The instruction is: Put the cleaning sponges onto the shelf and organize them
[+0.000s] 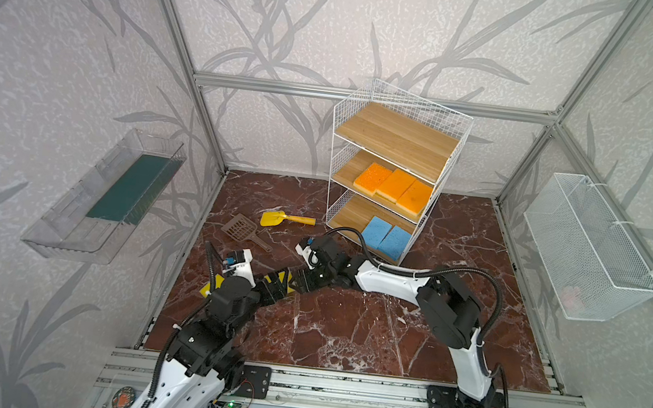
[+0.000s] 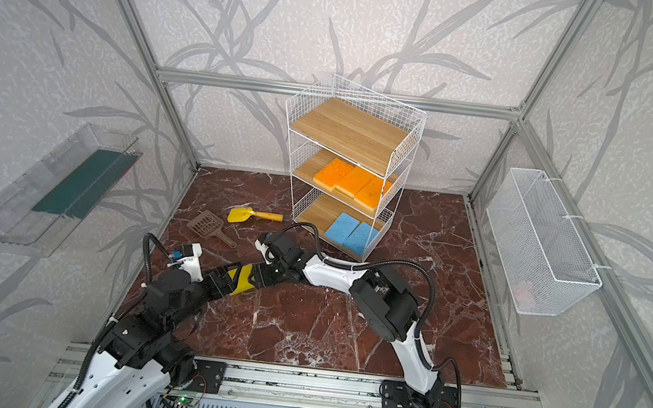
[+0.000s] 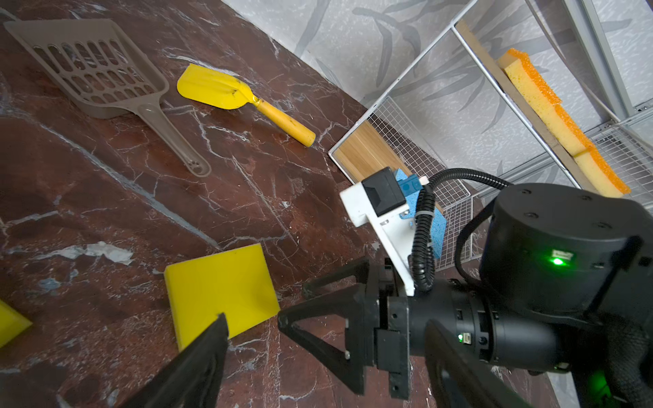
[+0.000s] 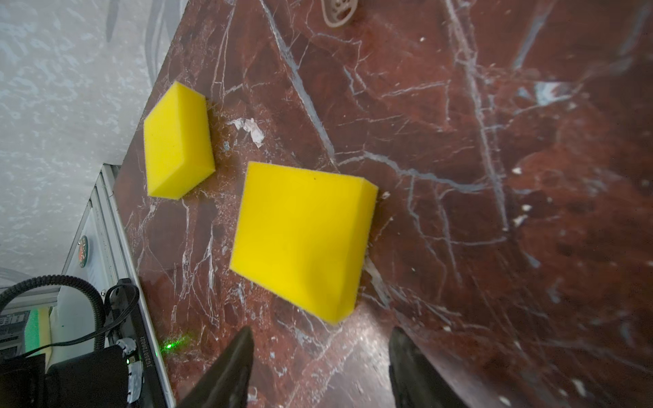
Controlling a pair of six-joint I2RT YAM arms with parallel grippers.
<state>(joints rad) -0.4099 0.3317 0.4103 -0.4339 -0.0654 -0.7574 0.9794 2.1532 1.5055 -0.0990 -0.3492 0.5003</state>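
Yellow sponge no. 1 [image 4: 300, 240] lies flat on the marble tabletop [image 1: 343, 332], L of centre and well apart from the shelf [image 1: 399, 136]. It sits right ahead of the R gripper [image 4: 321, 330]. That gripper's fingers are spread w/ nothing btw them, tips just short of the sponge's corner.

Yellow sponge no. 2 [image 4: 176, 141] lies near no. 1 but not touching it, closer to the table's L edge, also flat on the marble.

L gripper [image 1: 276, 283] faces sponge no. 1 from the opposite side, jaws wide apart and clamped on nothing. In the L wrist cam one finger [image 3: 212, 339] overlaps the sponge's edge; I can't tell if it touches. In both top views the 2 grippers are nearly tip to tip over that sponge.

Shelf stands at the back, R of centre. I see 3 orange sponges [image 1: 393, 187] in a row, side by side, on the mid board. 2 blue sponges [image 1: 386, 235] lie side by side on the bottom board.

Yellow scoop [image 1: 285, 219] and brown slotted scoop [image 1: 242, 229] lie on the marble btw the shelf and the L arm. Clear tray [image 1: 108, 197] hangs on the L wall, white mesh basket [image 1: 591, 248] on the R wall.
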